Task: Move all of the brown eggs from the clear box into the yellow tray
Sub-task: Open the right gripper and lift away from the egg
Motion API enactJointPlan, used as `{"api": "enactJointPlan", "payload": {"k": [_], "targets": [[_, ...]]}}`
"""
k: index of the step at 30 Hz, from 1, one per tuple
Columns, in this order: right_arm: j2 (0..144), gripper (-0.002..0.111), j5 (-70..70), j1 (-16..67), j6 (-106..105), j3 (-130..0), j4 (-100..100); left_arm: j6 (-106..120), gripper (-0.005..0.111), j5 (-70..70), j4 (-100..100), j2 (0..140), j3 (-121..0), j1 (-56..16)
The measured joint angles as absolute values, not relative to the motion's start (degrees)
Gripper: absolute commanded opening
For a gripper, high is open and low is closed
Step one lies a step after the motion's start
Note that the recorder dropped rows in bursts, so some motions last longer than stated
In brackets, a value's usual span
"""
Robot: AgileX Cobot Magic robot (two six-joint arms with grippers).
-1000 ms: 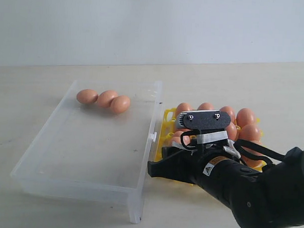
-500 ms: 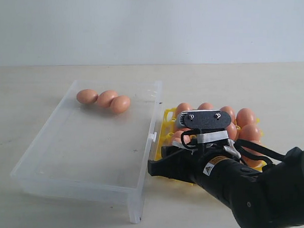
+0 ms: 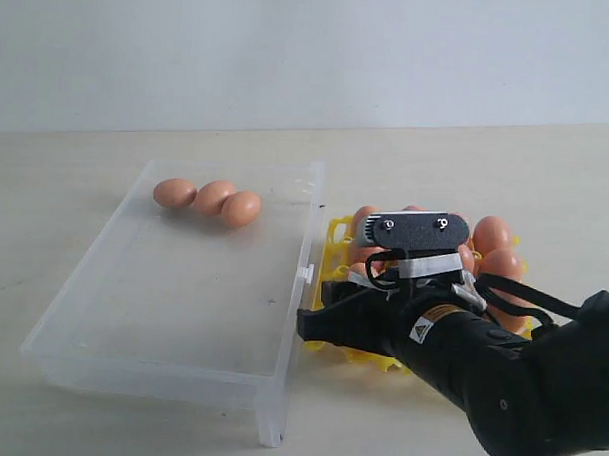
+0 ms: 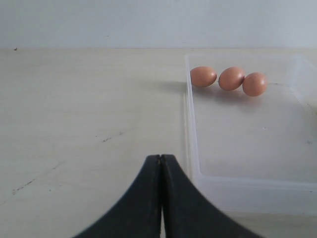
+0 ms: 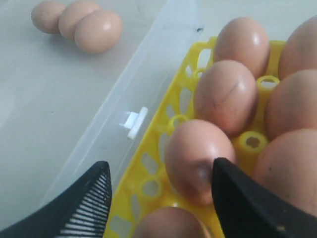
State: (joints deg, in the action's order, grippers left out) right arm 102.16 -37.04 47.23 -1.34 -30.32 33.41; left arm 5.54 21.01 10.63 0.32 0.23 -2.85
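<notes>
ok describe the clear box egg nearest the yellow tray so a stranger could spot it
Find the clear box left of the yellow tray. At its far end three brown eggs lie in a row; it is the end egg on the tray's side, sitting slightly forward of the others.

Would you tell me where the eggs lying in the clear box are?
In the exterior view, the three brown eggs lie in a row near the far left corner of the clear box, across it from the yellow tray.
</notes>
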Motion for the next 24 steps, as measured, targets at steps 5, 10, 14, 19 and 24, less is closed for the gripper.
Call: {"api": "enactJointPlan", "payload": {"k": [5,10,14,19,24], "targets": [[93.77,0.056,-32.39,47.23,-11.01,-32.49,36.9,5.54,0.0,21.01,10.63,0.32,0.23,-2.85],[88.94,0.048,-5.01,47.23,-18.93,-46.58,36.59,5.54,0.0,21.01,10.63,0.32,0.23,-2.85],[97.73,0.02,19.94,47.23,-20.86,-64.16,31.57,5.54,0.0,21.01,10.63,0.32,0.23,-2.85],[115.19,0.001,30.52,47.23,-21.96,-77.15,30.07,5.54,0.0,21.01,10.63,0.32,0.23,-2.85],[120.9,0.0,32.34,47.23,-22.35,-78.88,28.52,5.54,0.0,21.01,10.63,0.32,0.23,-2.85]]}}
